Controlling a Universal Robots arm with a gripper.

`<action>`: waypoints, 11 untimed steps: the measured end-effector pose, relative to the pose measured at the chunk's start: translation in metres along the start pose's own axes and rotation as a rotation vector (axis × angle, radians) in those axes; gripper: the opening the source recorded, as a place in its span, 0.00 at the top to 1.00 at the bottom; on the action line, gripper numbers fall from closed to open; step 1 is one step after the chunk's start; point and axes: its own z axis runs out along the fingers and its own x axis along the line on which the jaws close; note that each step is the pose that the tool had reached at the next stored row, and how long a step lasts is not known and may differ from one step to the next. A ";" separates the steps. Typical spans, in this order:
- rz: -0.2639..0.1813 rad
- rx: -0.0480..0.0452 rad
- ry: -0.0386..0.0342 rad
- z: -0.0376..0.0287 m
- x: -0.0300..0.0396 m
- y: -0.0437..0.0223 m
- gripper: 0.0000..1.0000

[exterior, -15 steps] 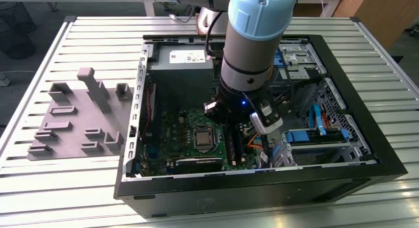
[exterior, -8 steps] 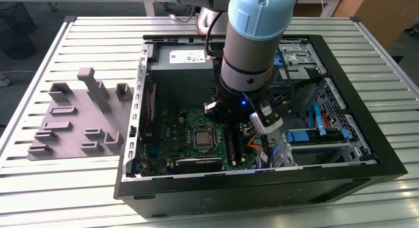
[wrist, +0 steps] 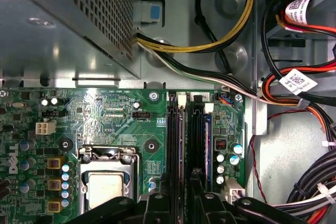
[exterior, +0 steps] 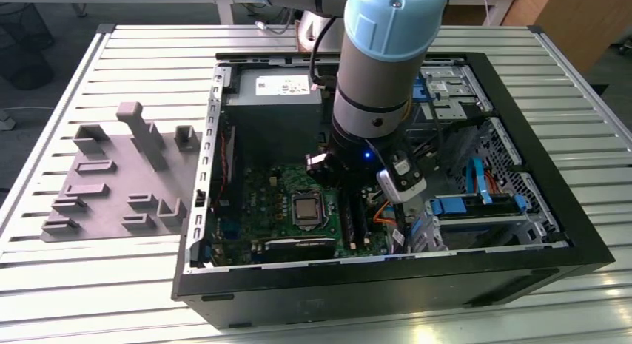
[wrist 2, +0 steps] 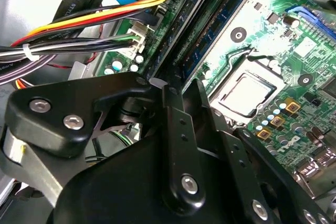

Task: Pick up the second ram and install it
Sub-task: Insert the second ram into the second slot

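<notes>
The arm reaches down into the open computer case (exterior: 582, 240), which sits on the slatted surface (exterior: 118, 299). The end effector (wrist: 181, 195) hangs directly over the motherboard's memory slots (wrist: 176, 140), beside the processor socket (wrist: 107, 182). Its fingers (wrist 2: 181, 129) stand close together, though a grip cannot be confirmed. The second ram (wrist 2: 220, 22) appears seated in a slot. The grey holder tray (exterior: 109, 181) lies beside the case.
</notes>
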 end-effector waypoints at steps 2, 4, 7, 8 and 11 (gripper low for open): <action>0.000 -0.0003 -0.0001 -0.0016 0.0000 0.0001 0.72; 0.000 0.0000 0.0003 -0.0060 0.0001 0.0002 0.72; 0.000 0.0001 0.0011 -0.0166 0.0002 0.0004 0.72; 0.000 0.0001 0.0016 -0.0204 0.0002 0.0005 0.72; 0.000 0.0000 0.0034 -0.0225 0.0002 0.0006 0.72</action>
